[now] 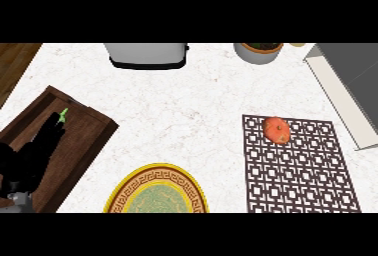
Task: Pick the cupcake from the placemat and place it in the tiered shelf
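orange cupcake (277, 130) sitting near the top left corner of the brown lattice placemat (303, 170), left hand (33, 155) hovering over the dark wooden tiered shelf (81, 135), fingers straight and released, yellow plate (159, 192) on the white worktop (177, 95)

A white, faintly veined marble counter (192, 100) fills the view – a strip of brown wooden floor (15, 60) showing past its upper left corner – with a grey toaster (146, 55) and a grey plant pot (258, 51) along its far edge and a grey sink (353, 85) at the right.
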Robot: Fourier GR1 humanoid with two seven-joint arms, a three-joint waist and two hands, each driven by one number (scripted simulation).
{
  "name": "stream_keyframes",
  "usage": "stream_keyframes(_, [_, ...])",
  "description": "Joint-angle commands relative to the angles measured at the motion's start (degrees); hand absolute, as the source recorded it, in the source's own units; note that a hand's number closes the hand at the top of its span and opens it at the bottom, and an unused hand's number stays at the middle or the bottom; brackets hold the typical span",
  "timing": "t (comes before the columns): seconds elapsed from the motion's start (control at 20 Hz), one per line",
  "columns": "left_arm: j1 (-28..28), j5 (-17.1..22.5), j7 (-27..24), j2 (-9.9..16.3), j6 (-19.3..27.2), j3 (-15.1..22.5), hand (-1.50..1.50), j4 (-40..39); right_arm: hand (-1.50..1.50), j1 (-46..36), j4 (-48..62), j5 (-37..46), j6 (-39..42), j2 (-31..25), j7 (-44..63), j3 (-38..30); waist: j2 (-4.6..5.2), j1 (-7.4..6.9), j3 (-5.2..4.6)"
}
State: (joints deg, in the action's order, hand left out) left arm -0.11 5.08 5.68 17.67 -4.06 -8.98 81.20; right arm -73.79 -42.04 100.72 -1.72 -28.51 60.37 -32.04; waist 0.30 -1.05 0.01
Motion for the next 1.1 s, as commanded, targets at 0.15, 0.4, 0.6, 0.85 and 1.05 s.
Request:
stream_keyframes(0.15, [-1.8,-0.1,-1.3,0.7,-0.6,-1.7,0.0,-4.0,1.5,2.7,2.5,-3.3,-7.0,-2.5,2.8,-3.6,0.07,0.34,-0.01])
stream_keyframes(0.4, [-0.2,0.4,0.3,0.0,-1.3,-0.7,0.0,-0.2,-1.5,7.6,1.6,-4.0,-12.3,-5.4,4.2,-7.0,-0.06,0.32,0.05])
stream_keyframes(0.6, [-0.5,-1.0,-2.3,0.3,-1.5,-1.1,0.0,-2.5,-1.5,7.2,8.1,-4.4,-10.4,-7.6,0.9,-6.1,0.12,-0.06,0.01])
stream_keyframes(0.85, [-2.8,-0.9,0.5,-0.3,-0.6,-1.1,0.0,-2.6,-1.5,8.3,7.9,-6.6,-17.5,-5.2,0.6,-6.1,0.18,-0.12,0.02])
stream_keyframes(1.05, [0.6,-0.2,0.9,-0.1,-1.7,-1.5,0.0,0.5,-1.5,9.6,5.1,-10.3,-19.5,-8.2,-4.5,-7.7,-0.05,0.11,0.04])
